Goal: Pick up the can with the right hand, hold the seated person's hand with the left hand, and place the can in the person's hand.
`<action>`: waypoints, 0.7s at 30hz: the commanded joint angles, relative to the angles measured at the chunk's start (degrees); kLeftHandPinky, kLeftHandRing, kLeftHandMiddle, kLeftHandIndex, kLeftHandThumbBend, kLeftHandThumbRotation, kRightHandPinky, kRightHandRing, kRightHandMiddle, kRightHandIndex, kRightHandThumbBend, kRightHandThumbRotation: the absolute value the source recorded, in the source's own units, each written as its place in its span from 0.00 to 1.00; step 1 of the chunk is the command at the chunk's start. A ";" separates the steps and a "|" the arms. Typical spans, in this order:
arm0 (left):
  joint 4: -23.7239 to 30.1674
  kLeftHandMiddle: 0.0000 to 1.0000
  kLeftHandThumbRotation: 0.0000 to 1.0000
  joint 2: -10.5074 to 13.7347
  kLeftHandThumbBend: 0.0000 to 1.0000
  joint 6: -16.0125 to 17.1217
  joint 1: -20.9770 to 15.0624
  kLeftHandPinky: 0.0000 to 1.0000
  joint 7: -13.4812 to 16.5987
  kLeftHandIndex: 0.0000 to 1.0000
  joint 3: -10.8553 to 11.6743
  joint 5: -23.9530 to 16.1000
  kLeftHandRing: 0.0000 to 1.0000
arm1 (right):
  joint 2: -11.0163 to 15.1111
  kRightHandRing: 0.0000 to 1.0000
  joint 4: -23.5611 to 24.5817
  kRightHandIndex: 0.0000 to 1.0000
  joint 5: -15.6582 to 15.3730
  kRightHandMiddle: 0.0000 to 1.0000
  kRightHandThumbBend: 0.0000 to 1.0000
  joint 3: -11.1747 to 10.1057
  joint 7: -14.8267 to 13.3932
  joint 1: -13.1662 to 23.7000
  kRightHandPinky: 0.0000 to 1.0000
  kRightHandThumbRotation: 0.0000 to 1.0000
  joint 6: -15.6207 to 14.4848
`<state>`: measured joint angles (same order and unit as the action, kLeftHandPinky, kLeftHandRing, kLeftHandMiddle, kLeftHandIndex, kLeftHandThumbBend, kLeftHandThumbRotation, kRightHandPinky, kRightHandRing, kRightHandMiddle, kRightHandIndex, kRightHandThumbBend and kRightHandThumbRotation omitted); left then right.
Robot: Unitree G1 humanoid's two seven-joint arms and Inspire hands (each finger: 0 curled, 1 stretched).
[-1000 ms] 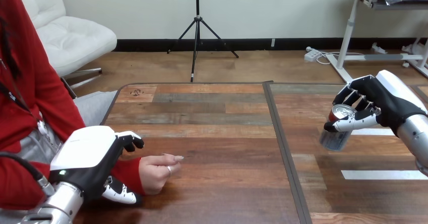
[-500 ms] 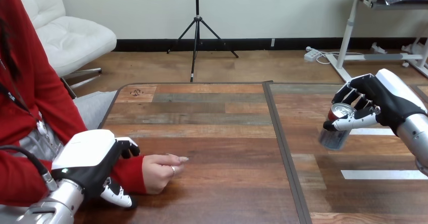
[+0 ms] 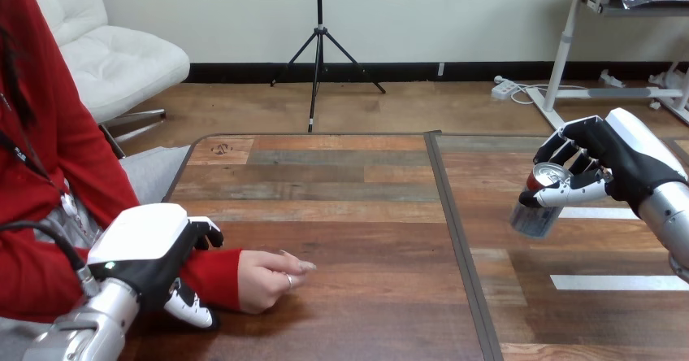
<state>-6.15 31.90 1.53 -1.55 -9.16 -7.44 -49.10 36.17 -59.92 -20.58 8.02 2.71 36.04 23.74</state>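
My right hand (image 3: 619,168) is shut on a silver can with a red top (image 3: 538,208) and holds it tilted above the right part of the wooden table (image 3: 349,206). At the lower left, my left hand (image 3: 150,251) lies over the red-sleeved wrist of the person. Its fingers curl over the sleeve's far side and its thumb comes round the near side. The person's hand (image 3: 272,278) rests on the table just right of my left hand, loosely curled, palm hidden.
A dark seam (image 3: 455,231) runs front to back between the two tabletops. White tape strips (image 3: 617,281) lie on the right tabletop under and in front of the can. The person's torso fills the left edge.
The person's hand and sleeve have slid a little right across the table, with my left hand staying on the wrist. The can has drifted slightly left and tilted more.
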 commanded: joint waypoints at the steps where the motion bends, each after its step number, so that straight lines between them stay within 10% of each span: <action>1: -1.88 0.73 0.00 1.76 1.00 -0.98 -4.18 0.67 -0.06 0.72 -1.46 -1.08 0.72 | 1.67 0.40 2.87 0.50 1.40 0.45 0.70 -2.23 -1.41 3.10 0.38 0.00 1.93; 21: -7.34 0.67 0.00 1.75 0.95 -1.25 -7.46 0.59 1.01 0.66 -4.79 -0.87 0.64 | 1.62 0.41 3.08 0.49 2.18 0.45 0.70 -2.58 -1.35 2.87 0.41 0.00 2.55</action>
<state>-10.61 32.80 0.37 -6.16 -8.76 -10.53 -49.66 36.27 -59.92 -20.01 7.77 2.71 36.04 24.79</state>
